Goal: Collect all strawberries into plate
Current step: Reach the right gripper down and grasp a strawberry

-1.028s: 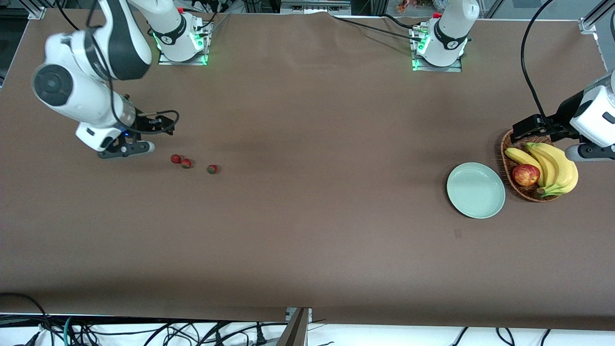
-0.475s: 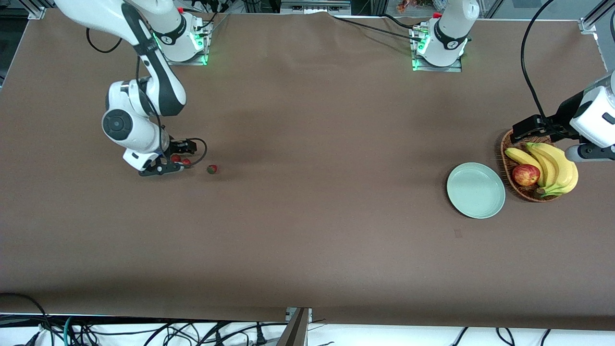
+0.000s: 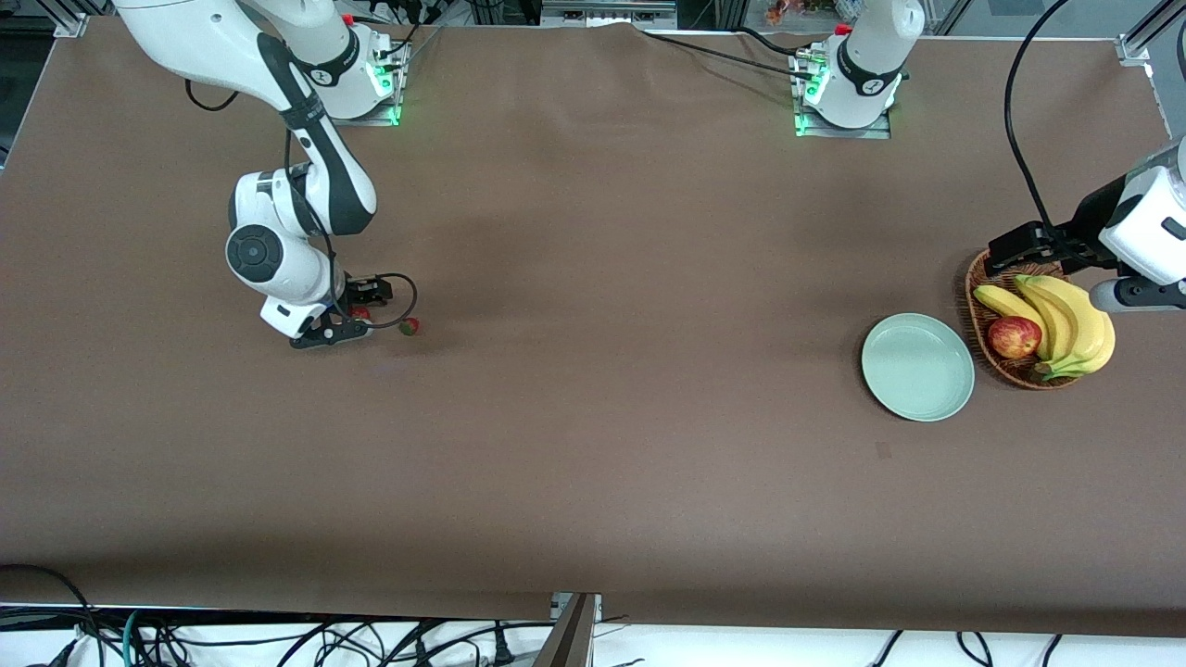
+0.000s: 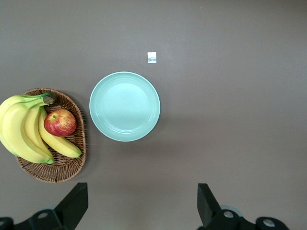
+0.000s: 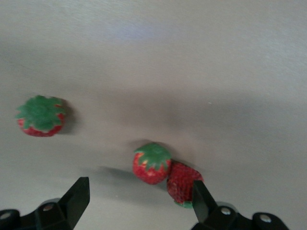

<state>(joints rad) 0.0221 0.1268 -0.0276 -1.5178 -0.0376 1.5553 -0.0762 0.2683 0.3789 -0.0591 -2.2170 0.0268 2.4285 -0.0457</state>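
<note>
Three small red strawberries with green caps lie on the brown table toward the right arm's end. My right gripper [image 5: 139, 203] is low over two that touch each other, one strawberry [image 5: 152, 163] with its cap up and another strawberry [image 5: 183, 184] right against one fingertip [image 5: 201, 203]. Its fingers are open with the pair on the table between them. The third strawberry [image 3: 409, 325] [image 5: 42, 116] lies apart, outside the fingers. The pale green plate [image 3: 917, 367] [image 4: 124, 106] sits bare toward the left arm's end. My left gripper [image 4: 141, 206] waits open, high up by the basket and plate.
A wicker basket [image 3: 973, 296] [image 4: 62, 170] with bananas [image 3: 1066, 320] and a red apple [image 3: 1014, 337] stands beside the plate, at the left arm's end. A small pale tag [image 4: 152, 57] lies on the table near the plate, nearer the front camera.
My right arm has swung in from its end of the table and come down over the pair of touching strawberries. The left arm has not moved.
</note>
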